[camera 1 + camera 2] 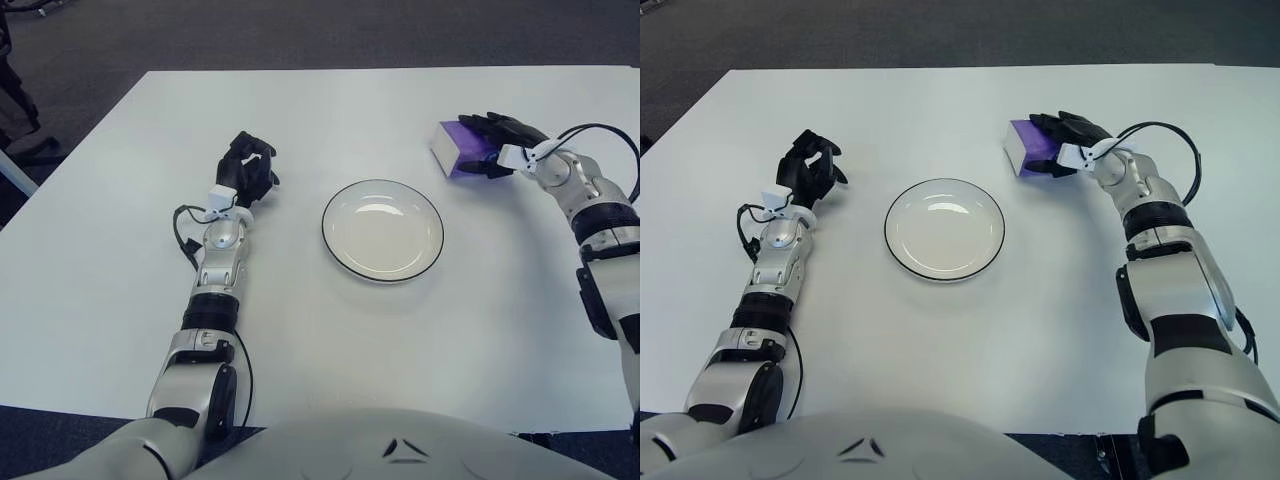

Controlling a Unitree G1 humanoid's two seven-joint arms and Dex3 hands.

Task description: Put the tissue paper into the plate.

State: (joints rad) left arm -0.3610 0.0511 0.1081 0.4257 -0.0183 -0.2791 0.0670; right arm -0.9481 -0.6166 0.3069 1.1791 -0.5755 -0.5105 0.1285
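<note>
A smooth white table [420, 340] stands on dark carpet [300, 30]. At its left the left hand [248, 170] shows with black fingers curled loosely, holding nothing, left of the plate. The plate [383, 230] sits mid-table: round, glossy white, thin dark rim, bare inside. Well right and farther back lies the tissue pack [458, 149], a purple block with a pale end face. The right hand [497, 140] covers its right part, fingers [478, 122] draped over the top and one below its near edge, still open around it.
</note>
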